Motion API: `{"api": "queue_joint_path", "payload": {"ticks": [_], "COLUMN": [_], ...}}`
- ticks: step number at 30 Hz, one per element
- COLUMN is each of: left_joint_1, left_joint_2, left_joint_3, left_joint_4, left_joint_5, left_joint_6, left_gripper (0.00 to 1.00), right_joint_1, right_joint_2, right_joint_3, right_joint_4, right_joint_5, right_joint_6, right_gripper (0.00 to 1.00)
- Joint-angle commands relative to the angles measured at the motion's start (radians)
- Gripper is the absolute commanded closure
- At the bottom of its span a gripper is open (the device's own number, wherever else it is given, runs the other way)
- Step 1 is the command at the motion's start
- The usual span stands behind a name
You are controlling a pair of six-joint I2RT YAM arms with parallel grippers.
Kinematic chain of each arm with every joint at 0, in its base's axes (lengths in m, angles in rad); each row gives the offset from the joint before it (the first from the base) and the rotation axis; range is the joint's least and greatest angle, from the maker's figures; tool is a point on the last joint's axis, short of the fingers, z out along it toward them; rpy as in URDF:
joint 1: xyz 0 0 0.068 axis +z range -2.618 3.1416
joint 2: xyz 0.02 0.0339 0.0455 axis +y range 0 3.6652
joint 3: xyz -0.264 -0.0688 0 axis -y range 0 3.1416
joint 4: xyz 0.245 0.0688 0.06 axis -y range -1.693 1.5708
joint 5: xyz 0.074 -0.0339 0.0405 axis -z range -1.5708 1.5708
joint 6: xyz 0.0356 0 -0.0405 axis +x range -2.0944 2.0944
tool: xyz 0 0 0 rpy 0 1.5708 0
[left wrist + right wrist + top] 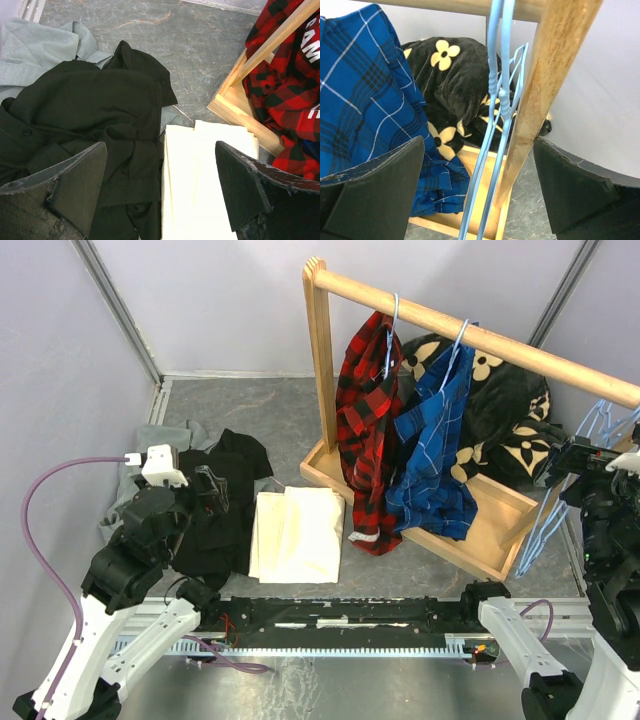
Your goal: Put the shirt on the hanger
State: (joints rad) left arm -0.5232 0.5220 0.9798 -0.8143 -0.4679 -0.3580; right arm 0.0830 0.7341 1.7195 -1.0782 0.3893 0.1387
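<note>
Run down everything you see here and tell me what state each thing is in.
black shirt, crumpled on the table
grey shirt, crumpled, partly under the black shirt
cream cloth, folded flat
red plaid shirt, hung on rack
blue plaid shirt, hung on rack
spare blue hangers, hanging empty
left claw, open over black shirt
right claw, open, facing spare hangers

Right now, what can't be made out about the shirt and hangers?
Shirt: collar label not seen; lower part hidden by the left fingers in the left wrist view, by the left arm in the top view.
Hangers: hooks cut off by the top edge in the right wrist view; wires overlap, count unclear.
</note>
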Motion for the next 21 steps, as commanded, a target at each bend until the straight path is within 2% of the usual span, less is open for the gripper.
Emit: {"api": "queue_joint_path", "payload": {"ticks": [1,8,16,19,21], "left_joint_1": [0.006,0.005,0.006,0.006,0.005], "left_joint_2": [0.004,0.012,0.025,0.045,0.056], "left_joint_3": [0.001,0.002,0.002,0.002,0.002], "left_joint_4": [0.024,0.026,0.029,0.032,0.033], "left_joint_5": [0.004,0.017,0.021,0.027,0.028], "left_joint_6": [0.041,0.055,0.054,0.054,0.053], "left_gripper": [0.06,0.06,0.06,0.06,0.06], "right_joint_1": [0.001,0.000,0.011,0.111,0.246], "right_joint_2": [0.044,0.062,0.130,0.190,0.248], "right_joint_3": [-0.057,-0.224,-0.418,-0.440,-0.422], "right_joint_4": [0.126,0.310,0.645,0.734,0.753], "right_joint_5": [-0.171,-0.403,-0.555,-0.503,-0.371], "right_joint_6": [-0.044,0.054,0.357,0.389,0.346], "right_gripper": [0.05,0.05,0.07,0.06,0.06]}}
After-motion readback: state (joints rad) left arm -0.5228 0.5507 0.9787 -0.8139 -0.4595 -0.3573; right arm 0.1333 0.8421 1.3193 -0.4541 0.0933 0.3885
